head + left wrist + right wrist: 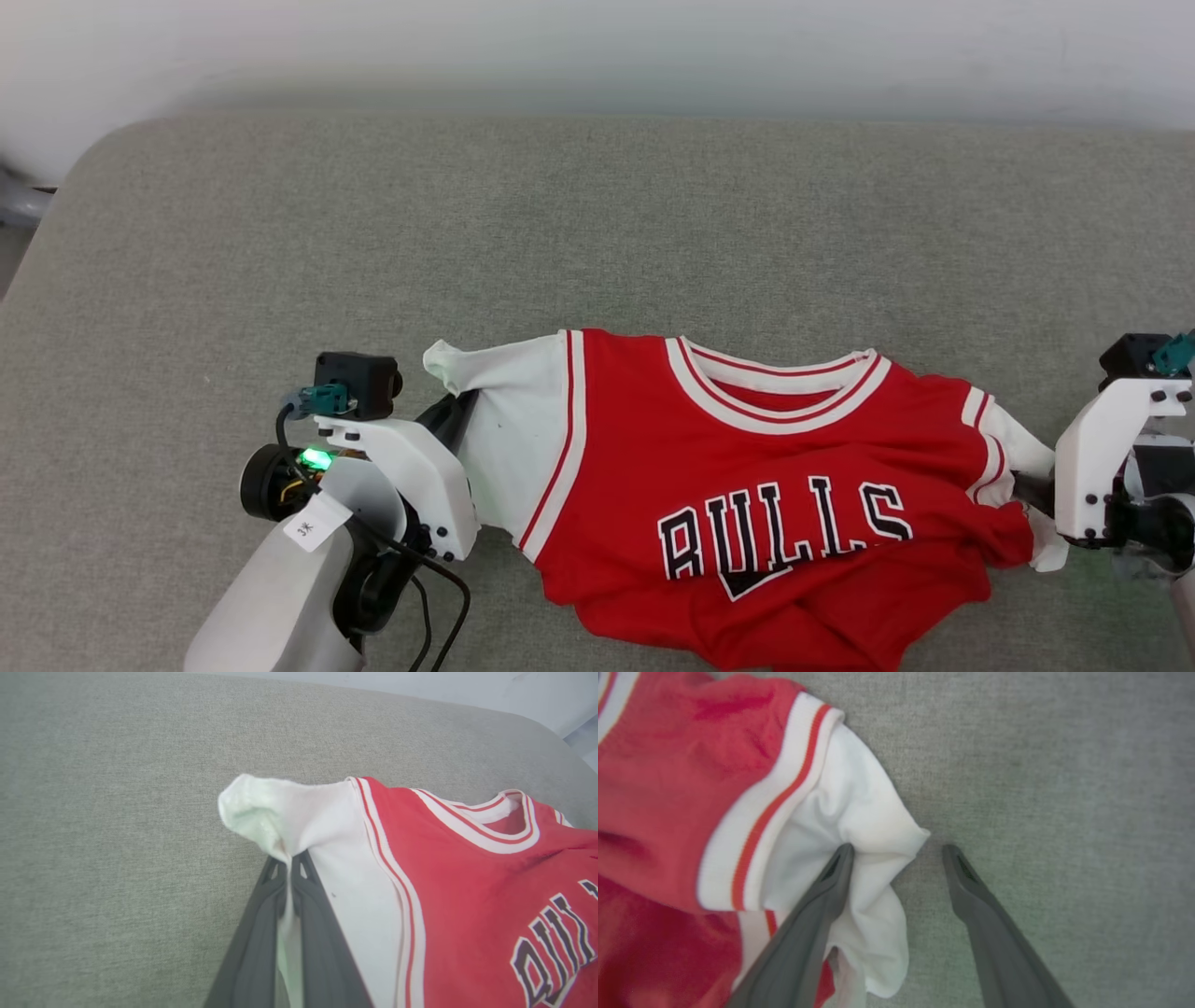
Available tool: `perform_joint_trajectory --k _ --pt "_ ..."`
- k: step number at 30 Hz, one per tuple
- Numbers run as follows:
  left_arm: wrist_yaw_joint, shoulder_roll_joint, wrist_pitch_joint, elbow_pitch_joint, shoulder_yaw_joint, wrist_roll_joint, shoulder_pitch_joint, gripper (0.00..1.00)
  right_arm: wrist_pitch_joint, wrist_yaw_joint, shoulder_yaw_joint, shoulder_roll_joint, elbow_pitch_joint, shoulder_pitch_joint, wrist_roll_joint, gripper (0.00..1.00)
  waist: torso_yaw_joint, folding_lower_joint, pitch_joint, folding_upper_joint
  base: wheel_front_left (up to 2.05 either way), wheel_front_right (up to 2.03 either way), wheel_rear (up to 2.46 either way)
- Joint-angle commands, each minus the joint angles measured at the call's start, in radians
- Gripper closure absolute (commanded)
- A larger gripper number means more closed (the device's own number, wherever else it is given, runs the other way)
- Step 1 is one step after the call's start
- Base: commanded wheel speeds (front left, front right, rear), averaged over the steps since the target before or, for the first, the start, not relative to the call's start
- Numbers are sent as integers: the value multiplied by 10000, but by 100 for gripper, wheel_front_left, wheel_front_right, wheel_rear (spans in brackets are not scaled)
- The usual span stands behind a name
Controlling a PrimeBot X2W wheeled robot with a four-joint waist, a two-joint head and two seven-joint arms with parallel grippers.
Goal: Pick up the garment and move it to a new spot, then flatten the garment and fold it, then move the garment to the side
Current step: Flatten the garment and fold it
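Note:
The garment, a red jersey with white sleeves, striped trim and black "BULLS" lettering, lies rumpled face up on the grey cushion, its lower part bunched. My left gripper is shut on the white left sleeve; in the left wrist view the sleeve cloth is pinched between the two dark fingers of that gripper. My right gripper stands open at the white right sleeve: one finger lies on the cloth, the other over bare cushion. In the head view the right gripper sits at the sleeve's edge.
The grey fabric cushion stretches wide behind and to both sides of the garment, with a pale wall beyond its far edge. The cushion's rounded left corner drops off toward a grey object at the far left.

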Motion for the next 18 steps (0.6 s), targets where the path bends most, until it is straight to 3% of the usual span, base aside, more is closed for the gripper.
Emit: perform_joint_trajectory --k 1,2,3,4,5,9,18 --pt "3 6 5 -56 -18 6 -75 100 224 -3 227 201 405 277 66 0 49 0 60 0 0 0 0" --pt "11 11 -6 -75 -18 -1 -78 100 400 -3 304 288 616 287 126 0 61 0 85 0 0 0 0" --pt "17 24 -11 -90 -21 -10 -71 100 620 -3 346 381 815 293 221 53 66 0 102 0 0 0 0" --pt "16 28 -4 -109 -25 -24 -70 100 734 -2 397 458 934 297 305 69 73 0 122 0 0 0 0" --pt "10 38 -6 -117 -27 -40 -75 100 792 -2 415 509 992 247 412 100 79 0 138 0 0 0 0" --pt "-20 93 -45 -79 -19 -69 -107 100 590 -3 389 351 903 -137 546 100 60 0 91 0 0 0 0" --pt "51 414 -336 -38 301 49 -757 100 -1259 -7 -250 -153 109 -1333 191 100 -152 0 -387 0 0 0 0"
